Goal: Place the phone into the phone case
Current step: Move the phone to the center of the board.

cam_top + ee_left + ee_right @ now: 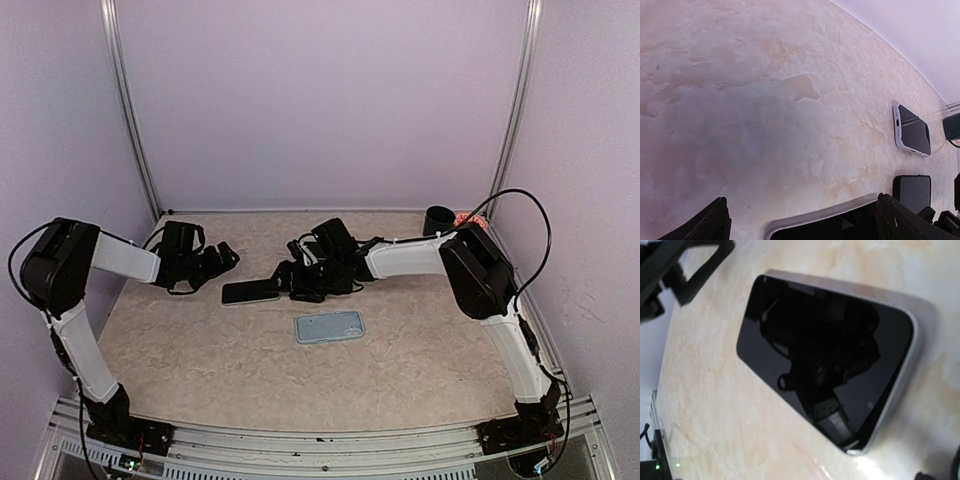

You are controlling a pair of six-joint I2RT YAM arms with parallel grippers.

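Note:
The phone lies flat on the table, black screen up with a silver rim, and it fills the right wrist view. The phone case, a grey-blue shell, lies just in front of it and to the right; the left wrist view shows a dark-faced thing with a white rim further off. My left gripper is open beside the phone's left end. In its own view one edge of the phone sits low between the spread fingers. My right gripper hovers open at the phone's right end, holding nothing.
A dark cup stands at the back right corner beside something reddish. Purple walls and metal posts close in the table on three sides. The right gripper's black pad shows in the left wrist view.

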